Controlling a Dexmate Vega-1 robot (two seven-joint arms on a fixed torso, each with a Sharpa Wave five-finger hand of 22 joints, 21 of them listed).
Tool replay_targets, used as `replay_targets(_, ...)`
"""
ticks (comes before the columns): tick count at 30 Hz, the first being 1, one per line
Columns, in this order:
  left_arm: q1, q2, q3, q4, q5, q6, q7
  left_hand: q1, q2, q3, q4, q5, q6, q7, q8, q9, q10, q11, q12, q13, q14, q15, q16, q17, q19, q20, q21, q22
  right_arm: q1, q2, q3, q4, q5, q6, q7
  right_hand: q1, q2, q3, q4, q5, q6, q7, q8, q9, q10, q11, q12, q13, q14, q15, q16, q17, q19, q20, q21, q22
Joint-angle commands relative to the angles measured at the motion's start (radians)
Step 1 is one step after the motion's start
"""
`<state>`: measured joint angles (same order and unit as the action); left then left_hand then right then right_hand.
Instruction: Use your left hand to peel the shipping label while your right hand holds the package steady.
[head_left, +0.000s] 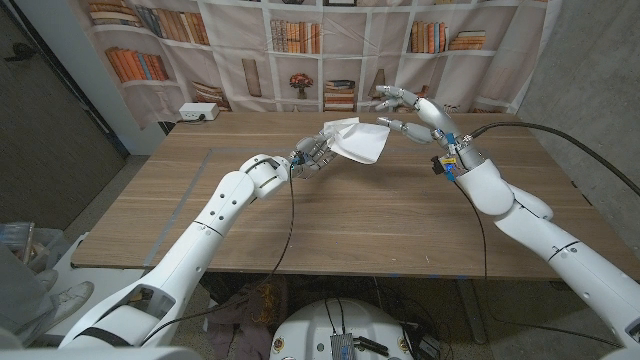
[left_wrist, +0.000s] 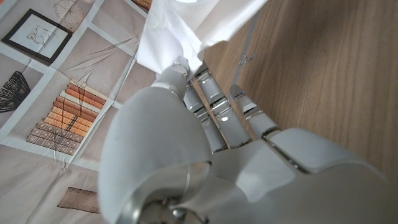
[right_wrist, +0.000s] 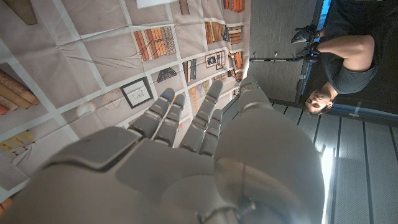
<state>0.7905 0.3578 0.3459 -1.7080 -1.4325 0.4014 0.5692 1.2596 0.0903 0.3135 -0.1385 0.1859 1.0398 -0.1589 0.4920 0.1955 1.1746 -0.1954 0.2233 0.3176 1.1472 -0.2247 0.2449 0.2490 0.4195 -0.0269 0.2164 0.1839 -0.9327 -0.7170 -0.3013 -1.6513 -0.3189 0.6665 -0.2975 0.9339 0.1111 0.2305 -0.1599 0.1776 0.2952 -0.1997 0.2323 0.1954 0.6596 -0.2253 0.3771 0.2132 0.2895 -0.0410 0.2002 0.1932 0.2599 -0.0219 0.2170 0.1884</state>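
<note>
So the left robot hand (head_left: 312, 157) has its fingers closed on the lower-left corner of the white package (head_left: 356, 140) and is holding it up off the table (head_left: 340, 215), near the middle of the far edge. In the left wrist view you can see the fingers (left_wrist: 214, 102) bunched up into the white plastic (left_wrist: 186, 28), which is crumpled where they grab it. The right robot hand (head_left: 410, 112) is up in the air just beside the package's right side, fingers spread apart and holding nothing; one fingertip comes very close to the package edge, but I can't tell if it actually touches. From the right wrist view those fingers (right_wrist: 186, 121) point at the bookshelf backdrop (right_wrist: 93, 56), with a person (right_wrist: 345, 56) off to the side.
</note>
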Motion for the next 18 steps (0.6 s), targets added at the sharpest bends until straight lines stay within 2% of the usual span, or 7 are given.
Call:
replay_targets(1, -0.027, 0.030, 0.017, -0.009, -0.015, 0.058, 0.041, 0.001, -0.006, 0.002, -0.005, -0.003, 0.013, 0.002, 0.006, -0.002, 0.016, 0.003, 0.003, -0.004, 0.016, -0.017, 0.007, 0.003, 0.013, -0.002, 0.002, 0.002, 0.046, -0.021, -0.019, 0.024, -0.186, 0.020, -0.064, 0.012, 0.001, -0.002, 0.003, -0.001, -0.007, 0.003, -0.007, 0.002, -0.002, 0.002, -0.004, 0.000, 0.001, -0.162, 0.005, 0.004, 0.000, 0.000, -0.004, 0.003)
replay_targets(18, -0.052, 0.035, 0.025, 0.008, -0.079, 0.115, 0.048, 0.002, -0.008, 0.007, -0.004, -0.006, 0.013, 0.012, 0.003, -0.003, 0.023, 0.003, -0.001, -0.010, 0.017, -0.016, -0.003, 0.002, 0.012, 0.000, 0.000, 0.002, 0.082, -0.052, -0.087, 0.032, -0.326, -0.022, -0.156, 0.038, 0.008, 0.001, 0.001, 0.001, -0.058, 0.017, -0.028, 0.003, -0.013, 0.003, -0.016, 0.003, -0.005, -0.169, 0.005, 0.004, 0.003, -0.008, -0.003, 0.003)
